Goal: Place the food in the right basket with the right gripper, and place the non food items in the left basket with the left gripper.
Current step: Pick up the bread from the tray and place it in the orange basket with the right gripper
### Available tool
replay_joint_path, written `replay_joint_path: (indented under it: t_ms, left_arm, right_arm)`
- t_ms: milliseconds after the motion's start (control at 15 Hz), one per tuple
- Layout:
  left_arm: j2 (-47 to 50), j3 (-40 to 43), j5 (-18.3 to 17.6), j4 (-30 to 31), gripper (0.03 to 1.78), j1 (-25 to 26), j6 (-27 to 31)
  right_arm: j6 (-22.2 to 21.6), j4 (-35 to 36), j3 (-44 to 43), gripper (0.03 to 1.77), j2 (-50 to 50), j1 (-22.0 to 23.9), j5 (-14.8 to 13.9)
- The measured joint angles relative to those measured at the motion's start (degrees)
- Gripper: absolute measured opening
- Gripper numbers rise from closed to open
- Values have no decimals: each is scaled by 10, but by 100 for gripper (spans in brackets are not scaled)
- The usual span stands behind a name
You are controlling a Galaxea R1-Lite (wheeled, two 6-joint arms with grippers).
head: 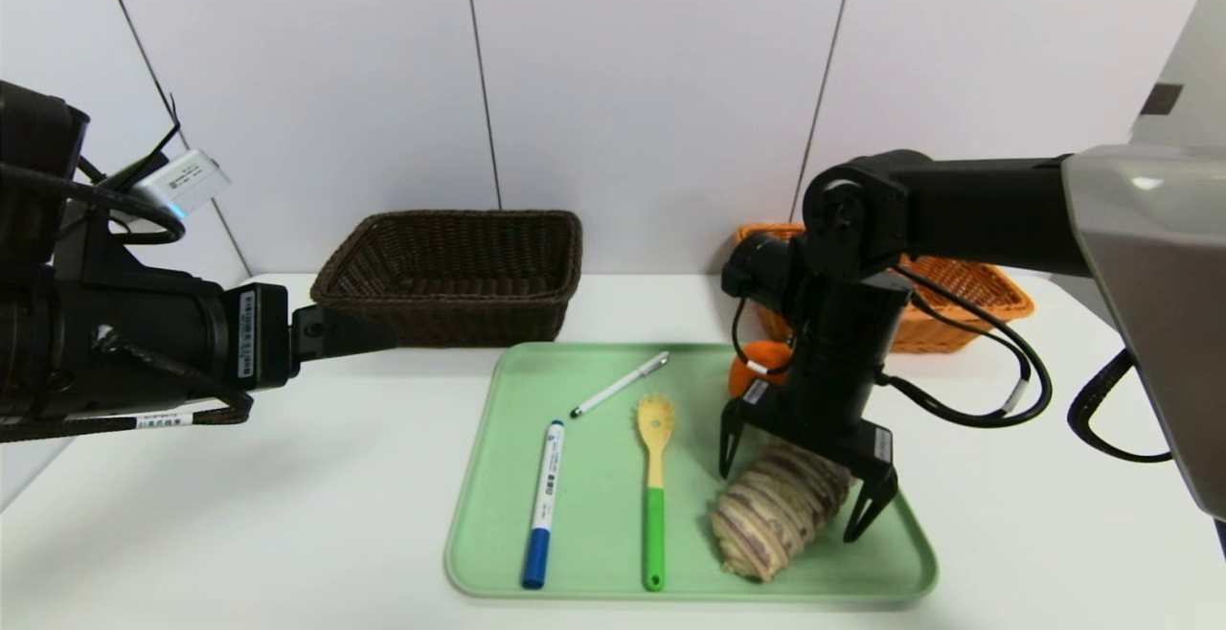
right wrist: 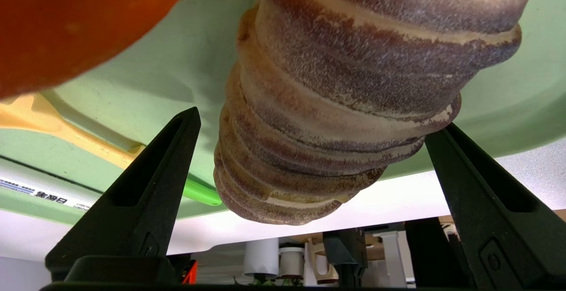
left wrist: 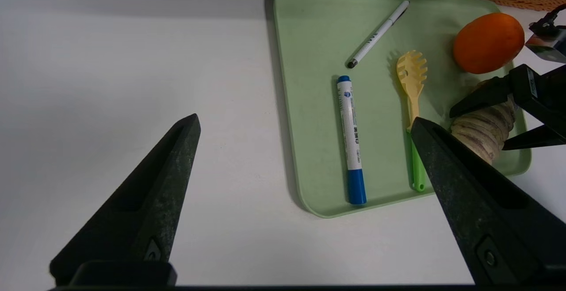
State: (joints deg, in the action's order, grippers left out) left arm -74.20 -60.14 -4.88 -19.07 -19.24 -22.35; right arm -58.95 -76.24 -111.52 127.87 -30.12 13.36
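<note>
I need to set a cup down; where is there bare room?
The table is bare between the left gripper and the green tray. The tray's right side is crowded: orange fruit, striped roll and right gripper.

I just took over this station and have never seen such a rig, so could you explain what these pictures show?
It is a robot with two arms, each ending in a gripper. One picture looks forward and down from its head; the others come from its left and right wrists.

A green tray holds a marker, a pen, a pasta spoon, an orange fruit and a striped roll. Behind it stand a dark brown basket and an orange-tan one.

The right gripper is open around the roll; the left gripper is open beyond the tray's left side. Neither appears to hold anything.
</note>
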Motion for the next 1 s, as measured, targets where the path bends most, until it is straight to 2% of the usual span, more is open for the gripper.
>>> replay_joint_path:
  t_ms: [67, 333, 533, 600, 667, 1000]
  left_arm:
    - [0, 0, 0, 0, 169, 0, -3]
    - [0, 0, 0, 0, 169, 0, -7]
    - [0, 1, 0, 0, 169, 1, -8]
    - [0, 1, 0, 0, 169, 1, -8]
    - [0, 1, 0, 0, 169, 1, -8]
    - [1, 0, 0, 0, 169, 1, -8]
  right_arm:
    - [-2, 0, 0, 171, 2, 0, 0]
    - [-2, -1, 1, 110, 4, 2, 18]
    - [-2, -1, 6, 79, 2, 5, 20]
    - [-2, -2, 6, 55, 1, 7, 20]
    - [-3, -2, 7, 14, -2, 9, 20]
    - [-4, -10, 18, 14, -33, 28, 31]
